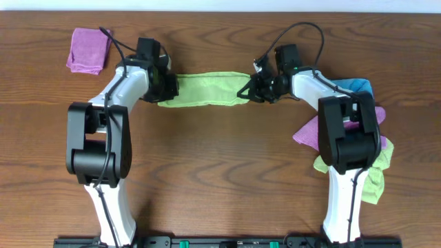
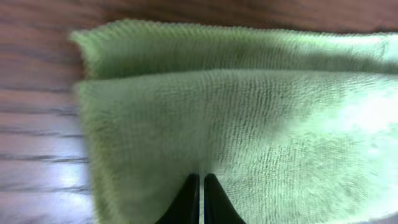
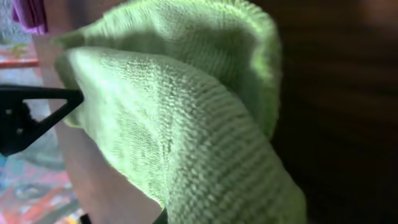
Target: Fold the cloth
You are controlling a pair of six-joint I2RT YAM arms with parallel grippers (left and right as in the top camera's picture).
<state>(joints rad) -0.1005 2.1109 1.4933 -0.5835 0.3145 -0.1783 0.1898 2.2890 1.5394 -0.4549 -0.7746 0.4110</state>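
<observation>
Overhead, a purple cloth (image 1: 89, 49) lies at the far left of the counter (image 1: 220, 179). The left end effector (image 1: 167, 87) is closed, pinching the left end of the cloth (image 1: 207, 89), a long, folded green strip stretched between the arms. The right end effector (image 1: 251, 89) grips its right end, which looks bunched and raised in the right wrist view. A heap of cloths (image 1: 375, 148) sits at far right.

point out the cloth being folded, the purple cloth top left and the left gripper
the cloth (image 1: 207, 90): overhead view, middle of the strip
purple cloth (image 1: 88, 49): overhead view, its centre
left gripper (image 2: 200, 183): left wrist view, between its fingertips
</observation>
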